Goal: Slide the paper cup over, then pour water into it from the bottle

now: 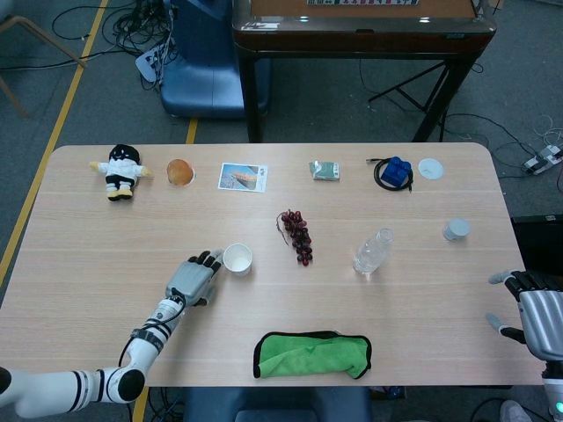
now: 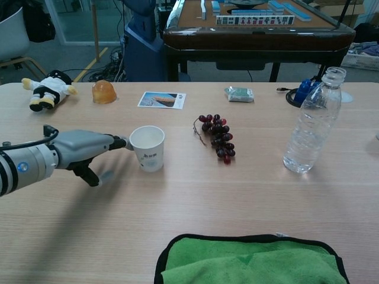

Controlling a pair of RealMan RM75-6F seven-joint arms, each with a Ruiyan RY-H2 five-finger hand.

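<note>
Paper cup stands upright, touching the left hand's extended, ungripping fingers.
</note>
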